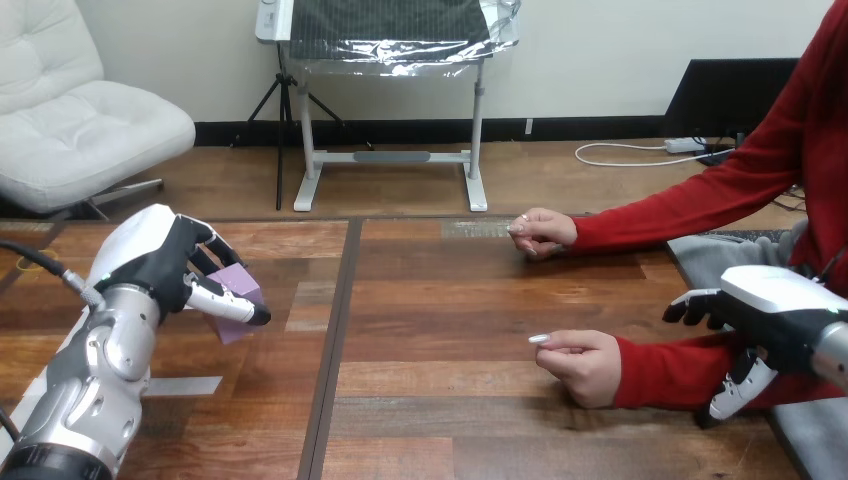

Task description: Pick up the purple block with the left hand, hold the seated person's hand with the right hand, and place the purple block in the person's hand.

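Got purple block (238, 290) clamped in left hand (160, 262), fingers + thumb curled round it, held over the wood surface (450, 300) at view's left. Seeing right hand (765, 300) at far right w/ fingers loose and apart, over the red sleeve behind the person's nearer hand (580, 365), not wrapped on it. Spotting person's farther hand (540, 232) too, both loosely fisted on the surface, well apart from block.
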You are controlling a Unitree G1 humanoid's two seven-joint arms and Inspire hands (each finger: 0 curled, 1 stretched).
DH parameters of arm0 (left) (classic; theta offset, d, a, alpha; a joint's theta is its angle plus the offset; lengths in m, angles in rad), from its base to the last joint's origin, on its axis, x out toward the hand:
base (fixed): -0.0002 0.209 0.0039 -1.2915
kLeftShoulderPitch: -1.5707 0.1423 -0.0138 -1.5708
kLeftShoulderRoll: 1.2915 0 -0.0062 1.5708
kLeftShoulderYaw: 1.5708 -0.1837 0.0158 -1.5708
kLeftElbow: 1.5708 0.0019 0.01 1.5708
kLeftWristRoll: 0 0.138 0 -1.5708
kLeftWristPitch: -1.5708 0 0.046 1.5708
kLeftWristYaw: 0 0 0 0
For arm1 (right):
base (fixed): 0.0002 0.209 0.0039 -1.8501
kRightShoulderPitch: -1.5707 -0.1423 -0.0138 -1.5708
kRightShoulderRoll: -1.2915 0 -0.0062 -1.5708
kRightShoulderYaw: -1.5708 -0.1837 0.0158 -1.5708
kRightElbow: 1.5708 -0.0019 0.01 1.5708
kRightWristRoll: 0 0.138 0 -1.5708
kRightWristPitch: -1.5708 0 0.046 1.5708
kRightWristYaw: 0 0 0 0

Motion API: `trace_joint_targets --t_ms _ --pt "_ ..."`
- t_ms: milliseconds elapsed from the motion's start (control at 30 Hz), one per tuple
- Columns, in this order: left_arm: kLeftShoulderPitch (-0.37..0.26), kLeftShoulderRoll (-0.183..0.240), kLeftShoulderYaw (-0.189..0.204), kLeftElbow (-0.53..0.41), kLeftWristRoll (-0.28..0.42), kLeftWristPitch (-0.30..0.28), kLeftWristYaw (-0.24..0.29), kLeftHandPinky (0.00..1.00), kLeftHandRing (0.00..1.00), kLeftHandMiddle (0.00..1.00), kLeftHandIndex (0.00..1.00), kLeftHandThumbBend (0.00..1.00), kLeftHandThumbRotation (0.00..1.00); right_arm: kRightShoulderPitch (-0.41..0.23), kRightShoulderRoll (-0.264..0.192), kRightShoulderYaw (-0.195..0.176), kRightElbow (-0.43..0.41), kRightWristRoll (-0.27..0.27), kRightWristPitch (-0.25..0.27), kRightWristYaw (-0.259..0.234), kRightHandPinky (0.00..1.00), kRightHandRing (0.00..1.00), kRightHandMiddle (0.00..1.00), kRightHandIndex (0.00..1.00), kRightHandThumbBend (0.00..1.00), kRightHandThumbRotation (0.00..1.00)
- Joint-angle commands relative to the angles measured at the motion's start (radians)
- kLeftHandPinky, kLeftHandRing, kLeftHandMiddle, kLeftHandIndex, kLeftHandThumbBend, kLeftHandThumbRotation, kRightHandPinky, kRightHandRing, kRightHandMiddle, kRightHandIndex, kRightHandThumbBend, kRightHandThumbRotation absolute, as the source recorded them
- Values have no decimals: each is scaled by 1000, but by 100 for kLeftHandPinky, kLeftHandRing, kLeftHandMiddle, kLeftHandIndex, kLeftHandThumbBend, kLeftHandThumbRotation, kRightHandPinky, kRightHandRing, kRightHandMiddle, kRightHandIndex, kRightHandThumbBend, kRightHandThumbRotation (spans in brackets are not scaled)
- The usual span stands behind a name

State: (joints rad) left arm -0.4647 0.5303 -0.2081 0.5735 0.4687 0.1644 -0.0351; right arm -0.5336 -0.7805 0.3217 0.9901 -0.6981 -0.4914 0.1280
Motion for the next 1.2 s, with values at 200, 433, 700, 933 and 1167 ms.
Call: trace_joint_targets --t_ms 200,433,700,933,1167 --pt "-29 8 27 -75 -3 -14 4 34 41 48 47 68 0 -71 61 61 21 -38 36 -71 63 76 79 79 100 11" --pt "-25 8 38 -83 -25 -11 -10 36 42 49 47 68 0 -75 79 77 52 -45 34 -107 57 71 75 75 98 12" --pt "-22 9 41 -92 -31 2 -18 37 43 49 48 69 0 -87 96 100 84 -48 47 -115 55 68 72 72 91 14" --pt "-14 8 44 -104 -33 10 -24 37 43 49 48 69 0 -98 105 114 110 -50 48 -112 53 65 69 69 85 16" --pt "-7 9 51 -107 -39 -6 -27 37 44 50 47 70 0 -111 115 122 136 -45 45 -93 51 62 66 67 81 17"
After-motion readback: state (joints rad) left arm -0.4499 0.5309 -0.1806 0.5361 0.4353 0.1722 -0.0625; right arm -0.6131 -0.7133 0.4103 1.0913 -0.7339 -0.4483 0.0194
